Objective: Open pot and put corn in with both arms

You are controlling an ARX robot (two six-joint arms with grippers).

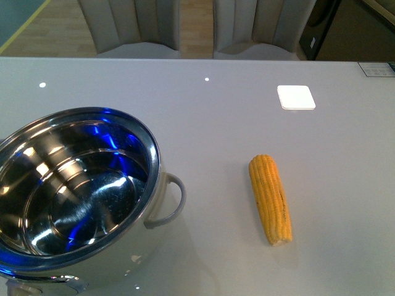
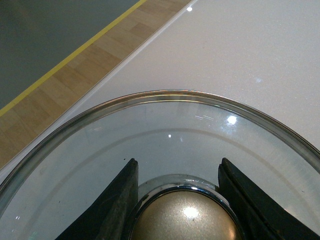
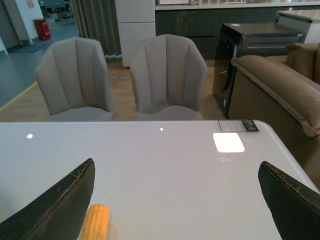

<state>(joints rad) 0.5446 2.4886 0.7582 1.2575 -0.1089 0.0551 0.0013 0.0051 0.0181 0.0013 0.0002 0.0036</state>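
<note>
My left hand [image 2: 178, 170] pinches the gold knob [image 2: 186, 216] of the glass lid [image 2: 165, 125], one finger pressed to each side. My right hand [image 3: 176, 165] is spread wide over the table [image 1: 210, 123]. The pot [image 1: 80, 191] stands uncovered at the table's left. The corn [image 1: 270, 198] lies flat to the pot's right, apart from it.

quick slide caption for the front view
Open steel pot, left, and corn lying apart to its right on the white table.
</note>
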